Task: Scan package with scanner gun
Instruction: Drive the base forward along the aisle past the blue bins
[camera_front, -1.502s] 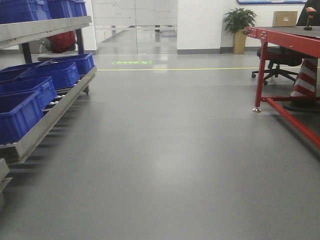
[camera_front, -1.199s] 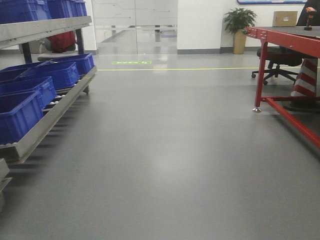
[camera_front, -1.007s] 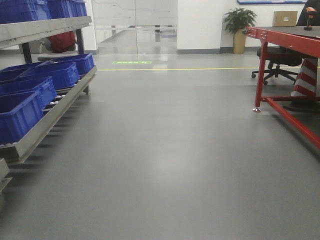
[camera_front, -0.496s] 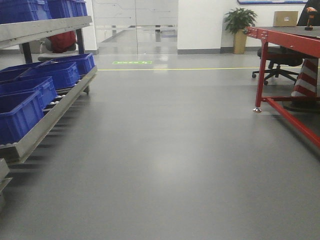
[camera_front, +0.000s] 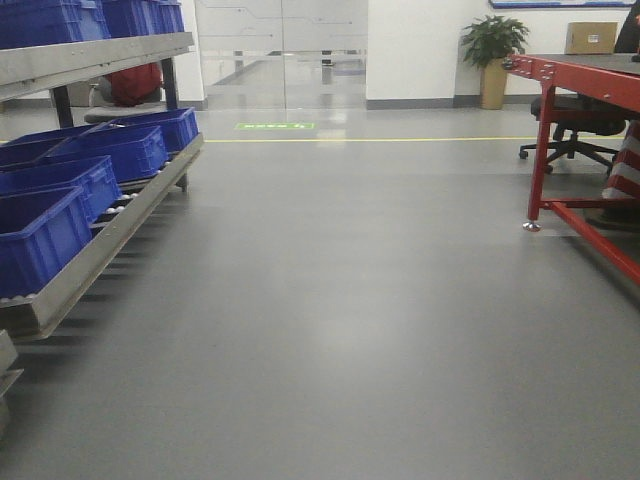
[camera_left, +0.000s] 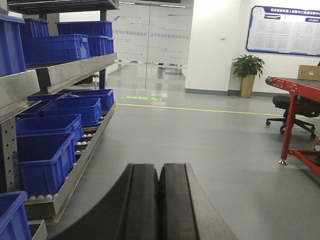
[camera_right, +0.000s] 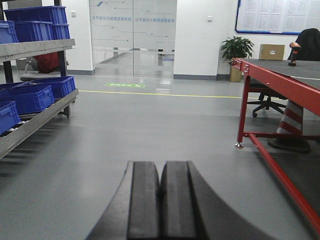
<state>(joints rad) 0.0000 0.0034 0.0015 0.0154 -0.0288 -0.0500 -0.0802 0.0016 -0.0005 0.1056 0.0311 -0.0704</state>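
Scanner gun (camera_right: 293, 54) upright on its black base on top of red table (camera_right: 243, 105), toward far right part of tabletop, visible only from right wrist camera; orange head and handle made out, finer detail too small. Brown cardboard box (camera_right: 271, 51) at far end of same tabletop, left of scanner and apart from it; too distant to read any label. Left gripper (camera_left: 159, 172) closed, fingers pressed flat together, nothing between them, aimed over grey floor (camera_left: 210, 150) beside roller rack (camera_left: 85, 160) of blue bins (camera_left: 47, 160). Right gripper (camera_right: 160, 172) likewise closed and empty, pointed down open aisle, well apart from table. Striped traffic cone (camera_right: 290, 125) under table, office chair (camera_right: 265, 100) behind it. Potted plant (camera_right: 236, 50) against back wall.
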